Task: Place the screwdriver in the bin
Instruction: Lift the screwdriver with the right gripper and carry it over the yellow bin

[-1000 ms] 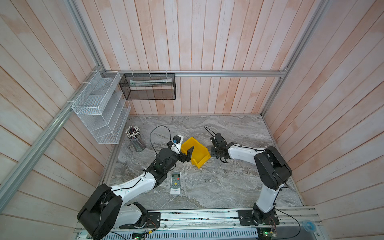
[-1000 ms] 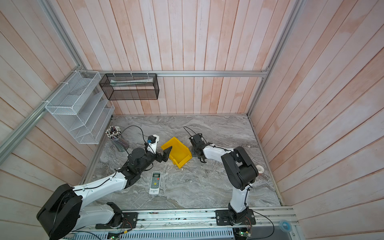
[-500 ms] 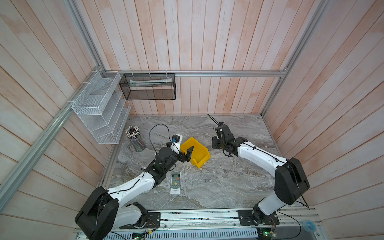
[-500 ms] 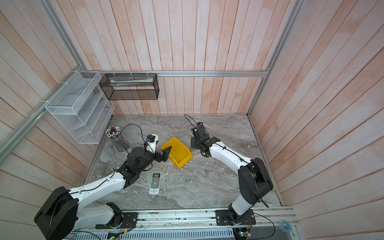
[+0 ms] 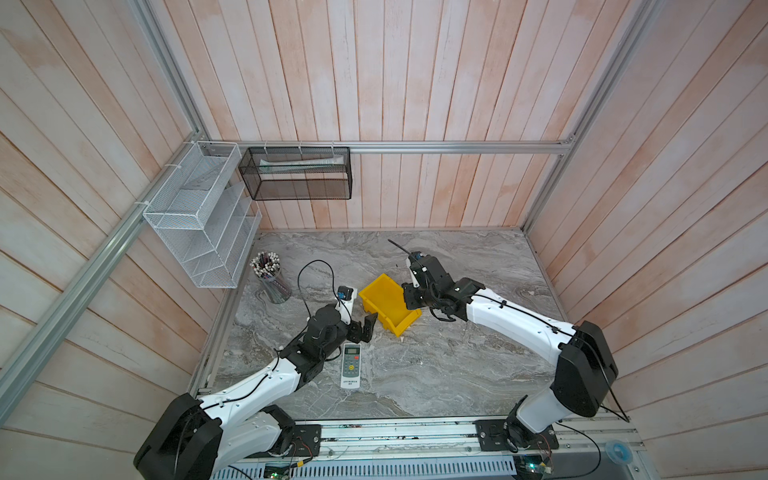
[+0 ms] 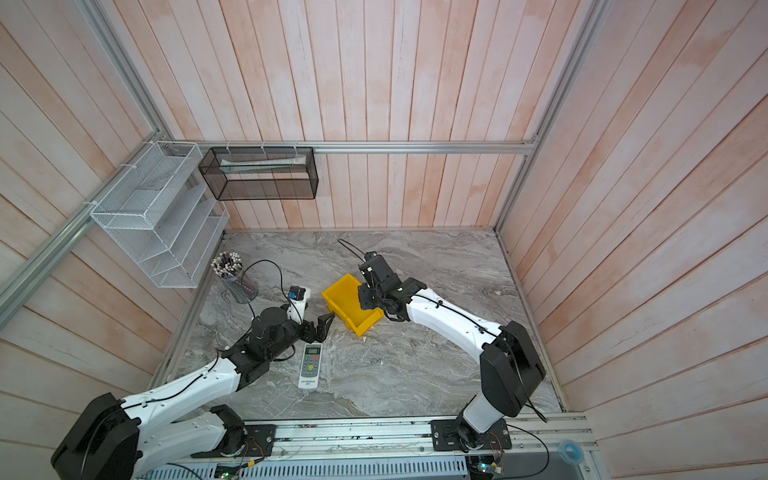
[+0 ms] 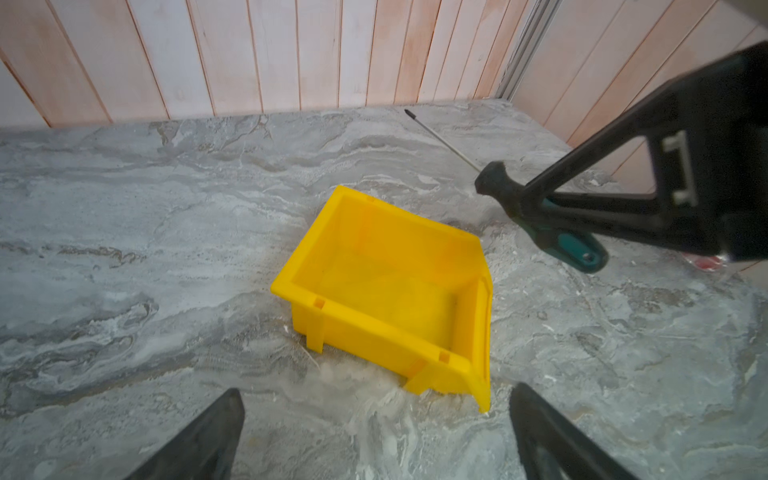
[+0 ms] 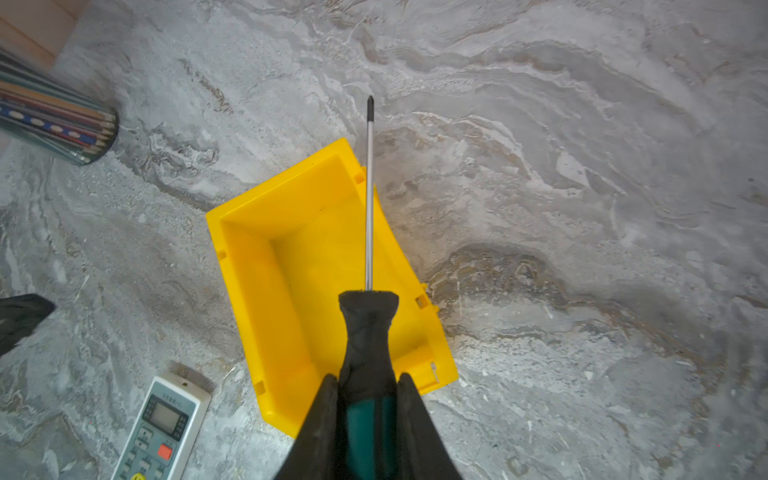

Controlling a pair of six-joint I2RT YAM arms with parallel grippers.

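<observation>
Half the screwdriver point(image 8: 368, 328) handle inside the right hand point(image 8: 368, 380) (bin point(image 8: 249, 299) close by)

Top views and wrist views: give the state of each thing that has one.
screwdriver, held in the air, outside the bin.
bin, upright, empty.
right pincer, shut on the screwdriver's handle.
left pincer, open, empty.
remote, lying flat, buttons up.
pencil cup, upright, full.
</observation>
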